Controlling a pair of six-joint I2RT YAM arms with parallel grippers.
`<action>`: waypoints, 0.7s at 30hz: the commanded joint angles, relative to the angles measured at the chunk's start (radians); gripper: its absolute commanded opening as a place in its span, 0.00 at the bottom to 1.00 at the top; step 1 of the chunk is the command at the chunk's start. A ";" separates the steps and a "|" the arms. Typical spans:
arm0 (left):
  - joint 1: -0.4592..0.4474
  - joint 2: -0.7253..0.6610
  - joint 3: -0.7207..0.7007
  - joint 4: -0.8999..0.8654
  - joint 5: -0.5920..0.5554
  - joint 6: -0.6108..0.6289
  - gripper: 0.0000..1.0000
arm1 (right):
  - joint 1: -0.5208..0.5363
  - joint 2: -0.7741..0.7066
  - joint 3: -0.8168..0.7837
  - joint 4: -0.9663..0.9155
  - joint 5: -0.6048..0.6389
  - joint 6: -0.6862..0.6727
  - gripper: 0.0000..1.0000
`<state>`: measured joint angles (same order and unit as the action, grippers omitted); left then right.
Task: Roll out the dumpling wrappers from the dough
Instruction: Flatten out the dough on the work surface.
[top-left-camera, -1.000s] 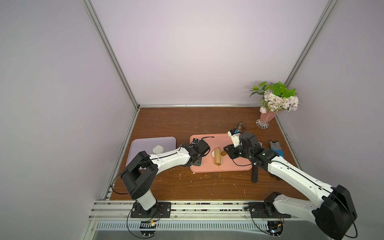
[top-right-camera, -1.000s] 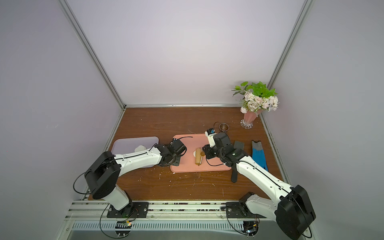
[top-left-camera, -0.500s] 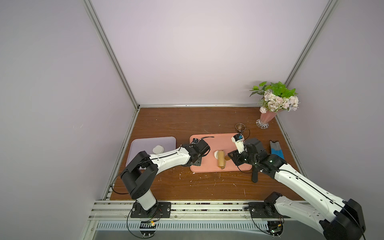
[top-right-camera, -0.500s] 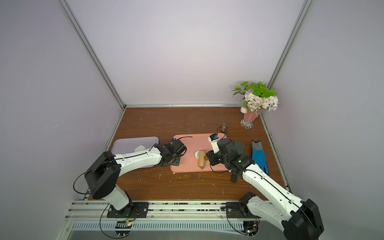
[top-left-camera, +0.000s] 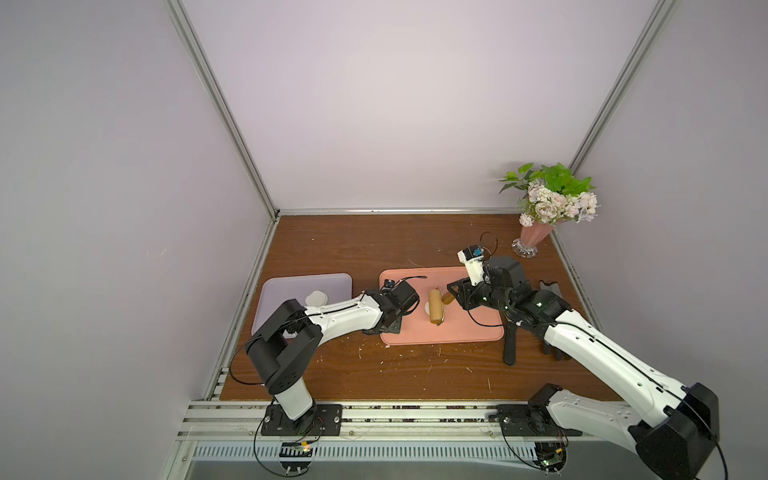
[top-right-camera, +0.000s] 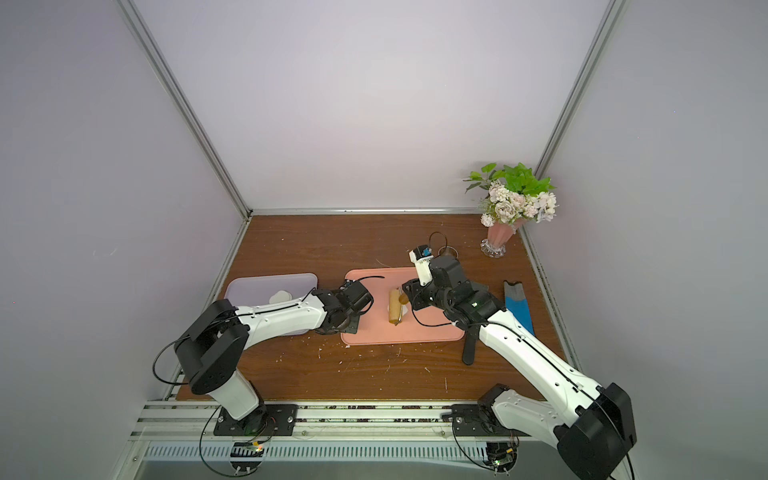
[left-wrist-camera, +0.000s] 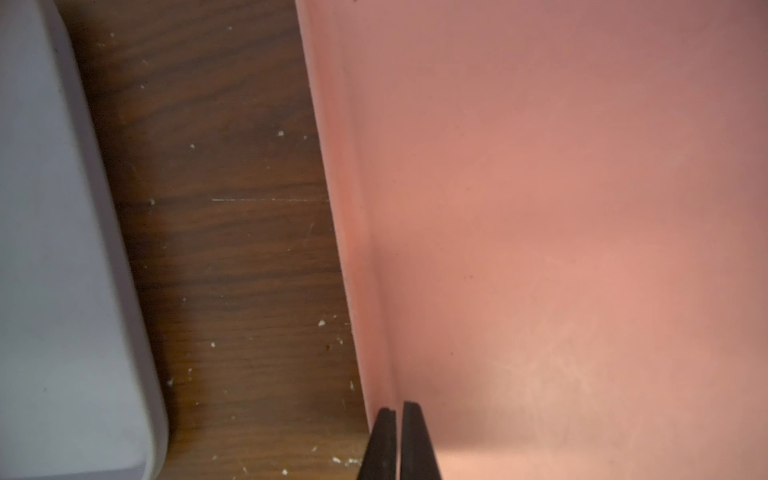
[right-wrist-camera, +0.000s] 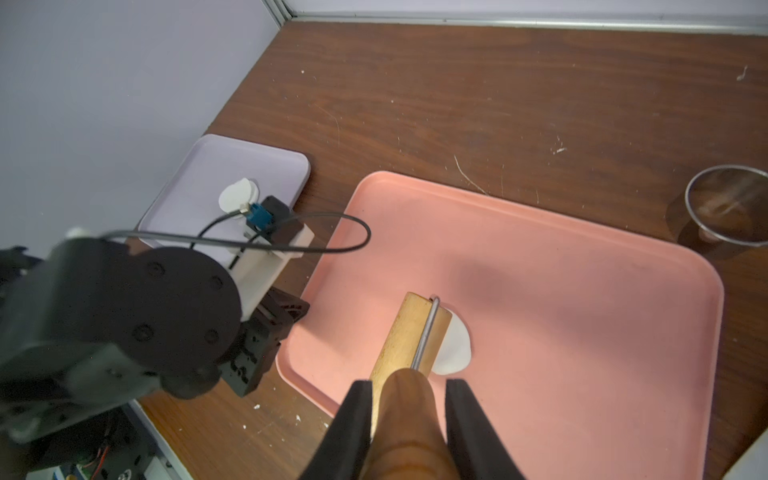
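Brown wood-grain counter (top-left-camera: 353, 249) in a pale lilac-walled booth, with little white crumbs scattered all over it. Mid-counter sits a pink rectangular plastic tray (top-left-camera: 469, 328), and on the left arm's side of it a pale lavender rectangular tray (top-left-camera: 307, 282), with a strip of bare counter between the two. The dumpling wrappers (top-left-camera: 316, 297) are thin round white discs lying on the lavender tray. It looks like a couple overlapping, but I can't count them for sure. The dough (right-wrist-camera: 455, 345) is a flat white patch on the pink tray, mostly hidden under a tan wooden roller (right-wrist-camera: 409, 336), with just a rounded edge poking out on one side. In a top view the dough (top-left-camera: 427, 308) shows as a small white sliver on the roller's left-arm side. The right gripper (right-wrist-camera: 409, 386) is clamped on the roller's dark brown handle, one finger on each side. The left gripper (left-wrist-camera: 397, 407) has its jaws pressed together with nothing I can see between them, tips right at the inside of the pink tray's rim on the edge facing the lavender tray. A small steel ring cutter (right-wrist-camera: 725, 226) stands on the counter past the pink tray's far corner, and a pink vase of pale flowers (top-left-camera: 534, 239) sits in the back corner. A blue-and-grey flat scraper (top-right-camera: 517, 307) and a black-handled tool (top-right-camera: 469, 345) lie on the counter near the right arm.
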<state>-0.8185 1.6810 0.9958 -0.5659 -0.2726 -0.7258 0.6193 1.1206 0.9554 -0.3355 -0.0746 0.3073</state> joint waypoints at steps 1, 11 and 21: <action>0.012 0.020 -0.012 -0.019 -0.013 0.001 0.00 | -0.010 0.006 0.035 0.050 0.021 -0.025 0.00; 0.020 0.004 -0.023 -0.019 -0.016 -0.003 0.00 | -0.064 0.087 -0.046 0.119 -0.018 -0.046 0.00; 0.020 0.008 -0.039 -0.017 -0.014 -0.007 0.00 | -0.063 0.128 -0.164 0.186 -0.055 -0.015 0.00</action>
<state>-0.8154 1.6825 0.9749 -0.5343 -0.2684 -0.7288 0.5545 1.2327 0.8215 -0.1551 -0.1230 0.2878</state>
